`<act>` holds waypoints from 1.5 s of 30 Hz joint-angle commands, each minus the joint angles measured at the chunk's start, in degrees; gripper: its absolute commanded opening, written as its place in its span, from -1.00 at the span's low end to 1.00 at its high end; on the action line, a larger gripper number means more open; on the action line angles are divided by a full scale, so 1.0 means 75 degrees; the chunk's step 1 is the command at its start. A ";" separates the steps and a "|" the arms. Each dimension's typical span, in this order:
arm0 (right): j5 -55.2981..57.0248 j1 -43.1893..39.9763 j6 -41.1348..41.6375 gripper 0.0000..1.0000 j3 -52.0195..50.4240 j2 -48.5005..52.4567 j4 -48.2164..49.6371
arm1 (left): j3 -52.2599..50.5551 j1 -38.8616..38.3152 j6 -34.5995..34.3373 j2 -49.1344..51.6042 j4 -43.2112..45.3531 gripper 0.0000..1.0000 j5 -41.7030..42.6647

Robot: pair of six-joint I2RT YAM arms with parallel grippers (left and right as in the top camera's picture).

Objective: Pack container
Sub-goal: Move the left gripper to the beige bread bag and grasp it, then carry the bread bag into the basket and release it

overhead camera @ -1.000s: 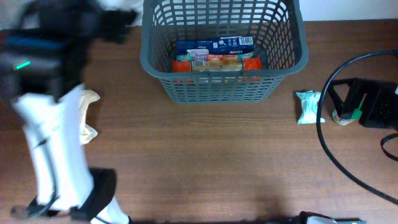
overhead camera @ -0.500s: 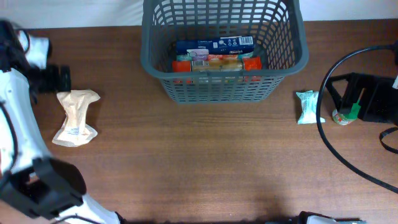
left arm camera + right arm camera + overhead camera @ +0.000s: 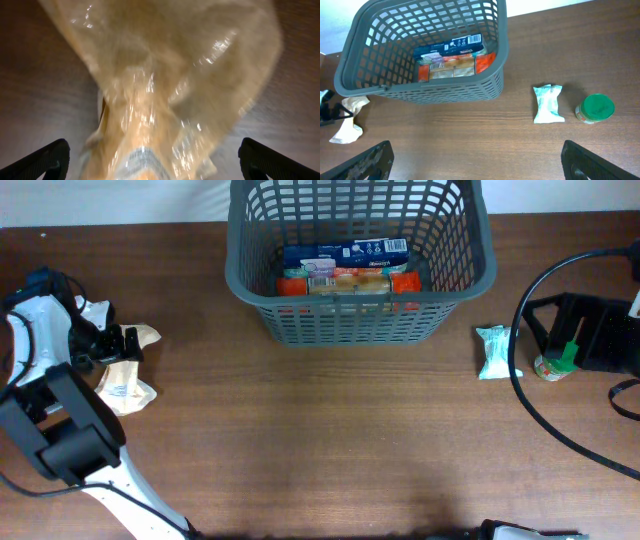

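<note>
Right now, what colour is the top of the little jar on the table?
Green. The jar's lid shows best in the right wrist view.

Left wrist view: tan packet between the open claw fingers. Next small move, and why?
Probably close the left claw on the tan packet. Its fingertips stand wide apart on either side of the packet, which fills the view and lies on the table, outside the container. Nothing is gripped yet.
</note>
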 commanded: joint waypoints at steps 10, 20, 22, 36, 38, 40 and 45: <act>0.0067 0.0041 -0.0105 0.99 -0.0017 0.0003 0.0026 | -0.0015 0.0006 -0.0099 0.0766 0.0163 0.56 -0.0143; 0.0067 0.0041 -0.0105 1.00 -0.0017 -0.0017 0.0026 | 0.0248 0.0003 -0.0102 0.0766 -0.0280 -0.97 -0.0079; 0.0067 0.0041 -0.0105 0.99 -0.0017 -0.0017 0.0029 | 0.0694 0.0003 -0.0102 0.0766 -0.0650 -0.96 0.0067; 0.0070 0.0041 -0.0108 0.99 -0.0017 -0.0017 0.0052 | 0.8836 -0.1169 -0.0160 0.0650 -0.3246 -0.97 0.0787; 0.0070 0.0041 -0.0108 0.99 -0.0017 -0.0017 0.0052 | 0.9871 -0.1606 0.0294 0.0644 -0.3139 -0.96 0.1023; 0.0070 0.0041 -0.0108 0.99 -0.0017 -0.0017 0.0050 | 1.0177 -0.2200 0.0927 0.0393 -0.2696 -0.97 0.1276; 0.0073 0.0041 -0.0111 0.99 -0.0017 -0.0017 0.0023 | 1.0180 -0.4275 0.3214 0.0020 -0.1580 -0.96 0.1320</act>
